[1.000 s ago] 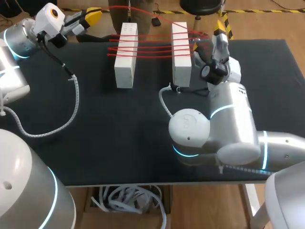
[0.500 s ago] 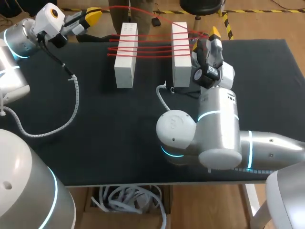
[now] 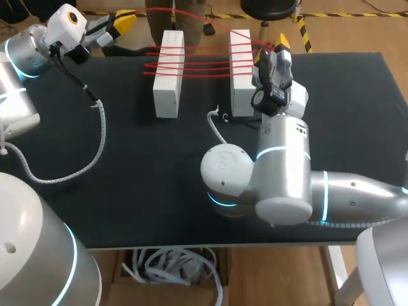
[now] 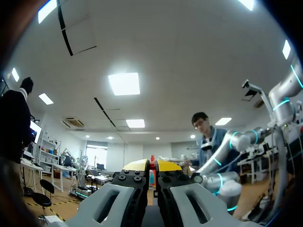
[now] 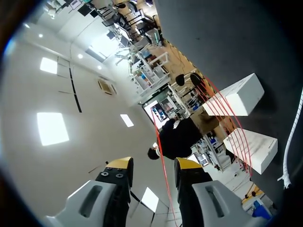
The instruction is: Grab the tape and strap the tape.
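Note:
Two white blocks [image 3: 168, 73] [image 3: 241, 71] stand side by side at the table's far end, with red tape [image 3: 204, 65] wound around them in several strands. My left gripper [image 3: 125, 21] hangs at the far left corner, shut on the red tape's end [image 4: 152, 164], which shows between its yellow tips [image 4: 147, 165]. A strand runs from there over toward the right block. My right gripper [image 3: 270, 50] is beside that block's far right end. It is open [image 5: 154, 165], with a thin tape strand [image 5: 162, 170] running between its fingers. The blocks [image 5: 239, 97] [image 5: 255, 146] lie off to its side.
The black table top [image 3: 127, 191] spreads in front of the blocks. A white coiled cable [image 3: 97, 143] hangs from my left arm over the table's left part. Another short cable [image 3: 215, 124] loops near the right block's front end. My right arm's bulky joints [image 3: 274, 185] cover the middle right.
My right arm has swung left, bringing its gripper closer to the right block's far end, and its fingers have narrowed. The left arm has not moved.

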Controlling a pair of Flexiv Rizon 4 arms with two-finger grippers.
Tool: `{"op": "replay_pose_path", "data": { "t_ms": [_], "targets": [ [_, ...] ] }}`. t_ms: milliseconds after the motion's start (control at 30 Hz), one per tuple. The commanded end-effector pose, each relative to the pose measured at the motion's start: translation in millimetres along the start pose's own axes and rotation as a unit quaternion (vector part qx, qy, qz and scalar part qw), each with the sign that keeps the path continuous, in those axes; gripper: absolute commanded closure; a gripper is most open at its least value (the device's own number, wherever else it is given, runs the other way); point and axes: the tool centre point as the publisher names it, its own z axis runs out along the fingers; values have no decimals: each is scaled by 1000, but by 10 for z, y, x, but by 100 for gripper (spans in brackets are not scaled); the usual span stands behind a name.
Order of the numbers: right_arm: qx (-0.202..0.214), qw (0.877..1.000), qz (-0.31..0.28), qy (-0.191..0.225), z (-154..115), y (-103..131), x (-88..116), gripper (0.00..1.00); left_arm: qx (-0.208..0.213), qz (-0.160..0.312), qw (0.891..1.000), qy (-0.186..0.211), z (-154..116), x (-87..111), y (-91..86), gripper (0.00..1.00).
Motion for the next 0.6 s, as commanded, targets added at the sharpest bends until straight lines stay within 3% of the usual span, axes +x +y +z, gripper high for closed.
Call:
{"op": "replay_pose_path", "data": {
  "t_ms": [33,600],
  "targets": [
    [-8,1000,-1,6,4,-37,21,63,1,0,1000,2,-8,-7,5,100],
    [-13,1000,-4,18,-8,-33,88,71,1,0,1000,2,-8,-7,5,100]
  ]
}}
